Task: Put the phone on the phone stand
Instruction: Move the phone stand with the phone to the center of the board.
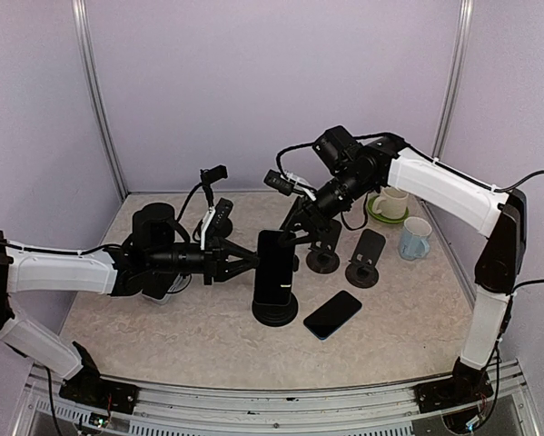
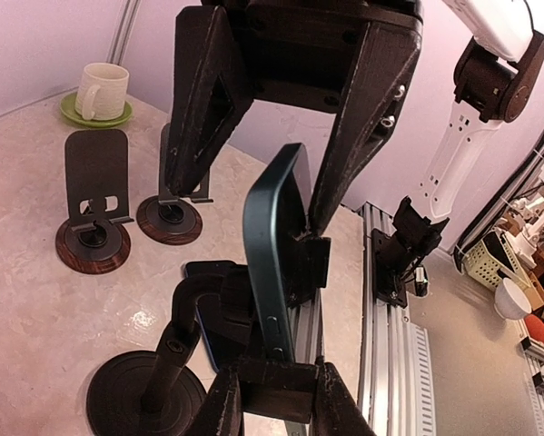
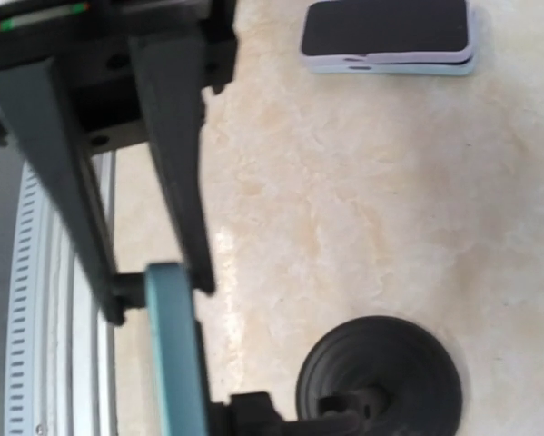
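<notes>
Apparently, phone (image 2: 273,245) stands pinched in left tool (image 2: 276,391).

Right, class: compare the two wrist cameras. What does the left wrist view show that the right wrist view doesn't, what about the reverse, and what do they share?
Only the left wrist view: a white cup on a green saucer, and one empty stand beside another empty stand.
Only the right wrist view: two other phones, stacked flat, the top one screen up.
Both: the teal phone, edge-on and upright between the fingers of the right pincer, and the round black base of its phone stand.
</notes>
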### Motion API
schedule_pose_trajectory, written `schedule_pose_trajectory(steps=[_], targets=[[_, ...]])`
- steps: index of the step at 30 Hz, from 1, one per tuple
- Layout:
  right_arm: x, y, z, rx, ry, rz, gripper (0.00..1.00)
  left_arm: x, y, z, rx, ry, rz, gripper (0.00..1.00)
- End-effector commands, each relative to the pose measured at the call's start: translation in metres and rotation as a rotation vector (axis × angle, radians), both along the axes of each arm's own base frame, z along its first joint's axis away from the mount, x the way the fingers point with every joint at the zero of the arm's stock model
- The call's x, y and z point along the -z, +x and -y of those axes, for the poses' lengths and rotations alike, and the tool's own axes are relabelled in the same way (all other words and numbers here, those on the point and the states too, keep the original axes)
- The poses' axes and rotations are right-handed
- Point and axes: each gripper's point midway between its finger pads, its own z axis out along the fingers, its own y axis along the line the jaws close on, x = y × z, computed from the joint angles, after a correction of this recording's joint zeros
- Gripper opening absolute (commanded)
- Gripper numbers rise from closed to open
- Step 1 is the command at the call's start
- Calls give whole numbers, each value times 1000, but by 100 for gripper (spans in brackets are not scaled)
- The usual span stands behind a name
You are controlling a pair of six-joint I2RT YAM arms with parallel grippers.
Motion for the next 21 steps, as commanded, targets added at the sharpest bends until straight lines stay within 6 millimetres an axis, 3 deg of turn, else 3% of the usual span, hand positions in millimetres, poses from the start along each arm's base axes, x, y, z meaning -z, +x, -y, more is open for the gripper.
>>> schedule_pose_trajectory(steps=[1, 8, 12, 16, 21], targets=[[-9, -15, 6, -49, 23, -3, 57, -9, -6, 1, 21, -13, 19, 0], [-12, -35, -3, -112, 68, -62, 49, -12, 0, -1, -25, -24, 34, 0], [-1, -39, -10, -117, 42, -76, 45, -14, 2, -1, -44, -20, 44, 0], [9, -43, -18, -127, 29, -99, 37, -14, 2, 0, -45, -16, 45, 0], [19, -42, -21, -116, -1, -111, 17, -13, 1, 3, -42, -11, 47, 0]])
